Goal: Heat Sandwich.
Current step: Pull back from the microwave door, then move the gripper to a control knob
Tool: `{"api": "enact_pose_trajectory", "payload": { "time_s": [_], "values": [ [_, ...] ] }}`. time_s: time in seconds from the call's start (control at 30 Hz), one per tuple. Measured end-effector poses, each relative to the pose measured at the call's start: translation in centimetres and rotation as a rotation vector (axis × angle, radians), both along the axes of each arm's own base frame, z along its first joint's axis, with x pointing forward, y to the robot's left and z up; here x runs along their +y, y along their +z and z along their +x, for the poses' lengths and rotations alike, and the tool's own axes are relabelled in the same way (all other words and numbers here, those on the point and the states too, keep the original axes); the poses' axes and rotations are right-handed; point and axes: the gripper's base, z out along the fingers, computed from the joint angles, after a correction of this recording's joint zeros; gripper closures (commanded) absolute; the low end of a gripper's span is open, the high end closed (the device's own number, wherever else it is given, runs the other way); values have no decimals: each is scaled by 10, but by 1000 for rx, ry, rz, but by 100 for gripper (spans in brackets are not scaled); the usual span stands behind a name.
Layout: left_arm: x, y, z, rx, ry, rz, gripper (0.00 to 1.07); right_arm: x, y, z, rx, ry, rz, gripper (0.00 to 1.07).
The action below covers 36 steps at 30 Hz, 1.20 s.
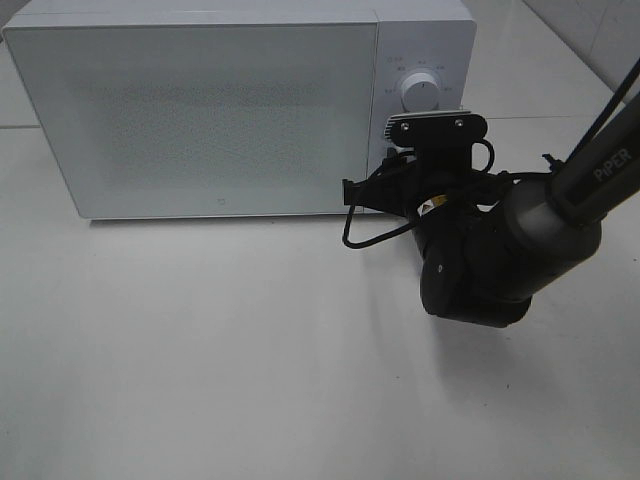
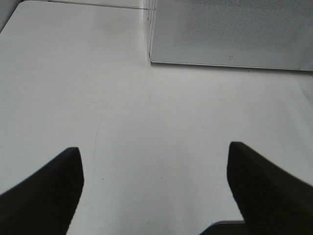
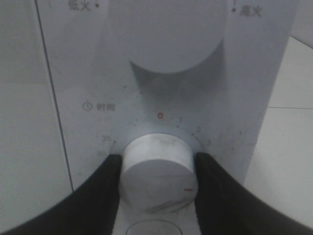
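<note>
The sandwich is out of view. The white microwave (image 1: 200, 110) stands at the back of the table with its door closed. My right gripper (image 3: 157, 182) is at the control panel, and its two dark fingers (image 3: 105, 196) press against either side of the lower timer knob (image 3: 156, 166). From above, the right arm (image 1: 500, 250) and its camera mount hide that knob. The knob's red mark points away from the 0 on the dial. My left gripper (image 2: 154, 191) hangs open over bare table in front of the microwave (image 2: 230, 29), holding nothing.
The upper power knob (image 1: 421, 92) sits above the timer knob on the panel and fills the top middle of the right wrist view (image 3: 168, 34). White tabletop (image 1: 200, 350) stretches in front of the microwave. A tiled wall shows at the far right.
</note>
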Motion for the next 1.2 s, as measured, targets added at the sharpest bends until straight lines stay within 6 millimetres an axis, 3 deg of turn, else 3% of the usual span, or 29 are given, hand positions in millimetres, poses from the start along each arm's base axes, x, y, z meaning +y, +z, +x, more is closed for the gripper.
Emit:
{"api": "enact_pose_trajectory", "payload": {
  "time_s": [0.23,0.37,0.4,0.53,0.57,0.63,0.7,0.8,1.03,1.2],
  "values": [
    [0,0,0,0,0,0,31,0,0,0,0,-11,56,107],
    [0,0,0,0,0,0,31,0,0,0,2,-37,191,107],
    [0,0,0,0,0,0,31,0,0,0,1,-60,300,107],
    [0,0,0,0,0,0,31,0,0,0,2,-92,465,107],
    [0,0,0,0,0,0,31,0,0,0,3,-118,606,107],
    [0,0,0,0,0,0,31,1,0,0,4,-128,663,107],
    [0,0,0,0,0,0,31,1,1,0,1,-166,883,107],
    [0,0,0,0,0,0,31,1,1,0,-1,-186,1010,107],
    [0,0,0,0,0,0,31,1,2,-1,-4,-284,1558,107],
    [0,0,0,0,0,0,31,1,2,-1,-6,-306,1676,107]
  ]
}}
